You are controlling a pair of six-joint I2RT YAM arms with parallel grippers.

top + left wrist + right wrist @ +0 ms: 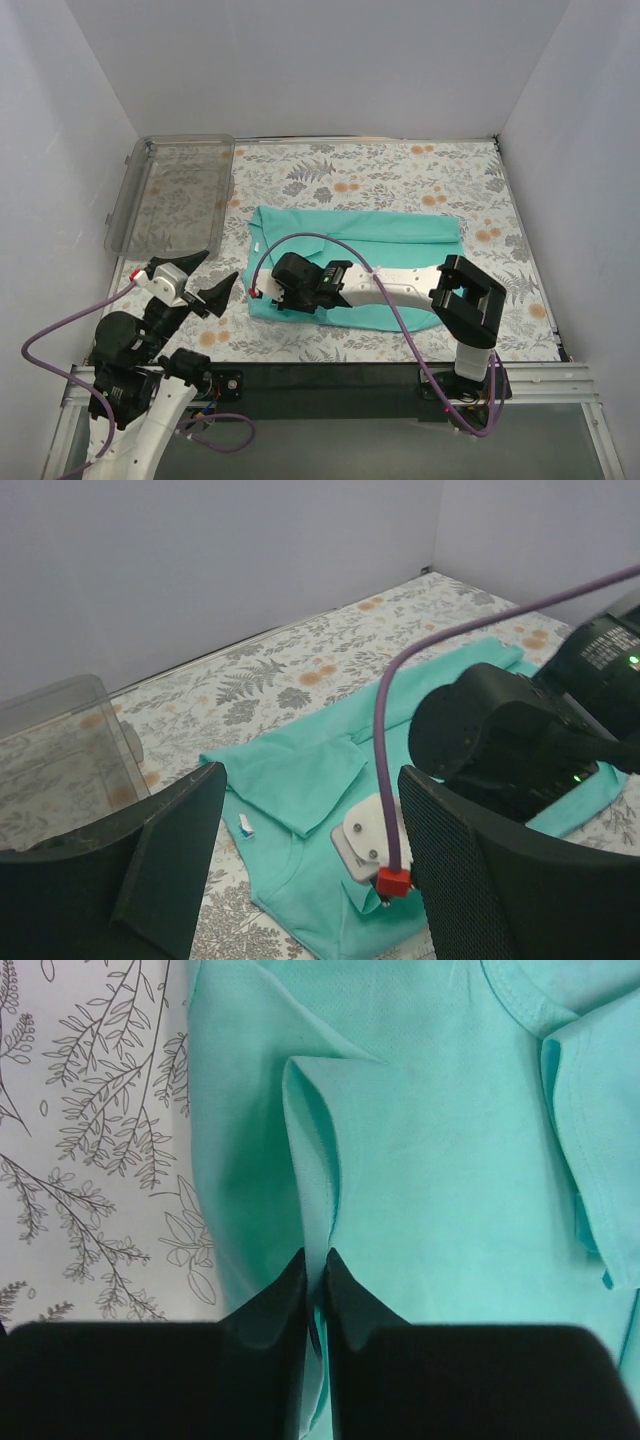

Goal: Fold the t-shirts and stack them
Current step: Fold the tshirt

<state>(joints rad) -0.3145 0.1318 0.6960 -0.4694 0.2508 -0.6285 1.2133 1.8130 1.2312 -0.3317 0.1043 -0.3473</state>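
Note:
One teal-green t-shirt [390,235] lies partly folded across the middle of the floral table. My right gripper [262,293] reaches over it to its near left corner and is shut on a pinched ridge of the t-shirt fabric [312,1160], seen between my fingertips [292,1278]. The shirt also shows in the left wrist view [300,770], with a folded sleeve and a small white label. My left gripper [210,280] is open and empty, held above the table left of the shirt; its wide-apart fingers [480,870] frame the right gripper's head.
A clear plastic bin [172,192] stands at the far left of the table, also in the left wrist view [50,740]. White walls close the back and sides. The right arm's purple cable [330,240] arcs over the shirt.

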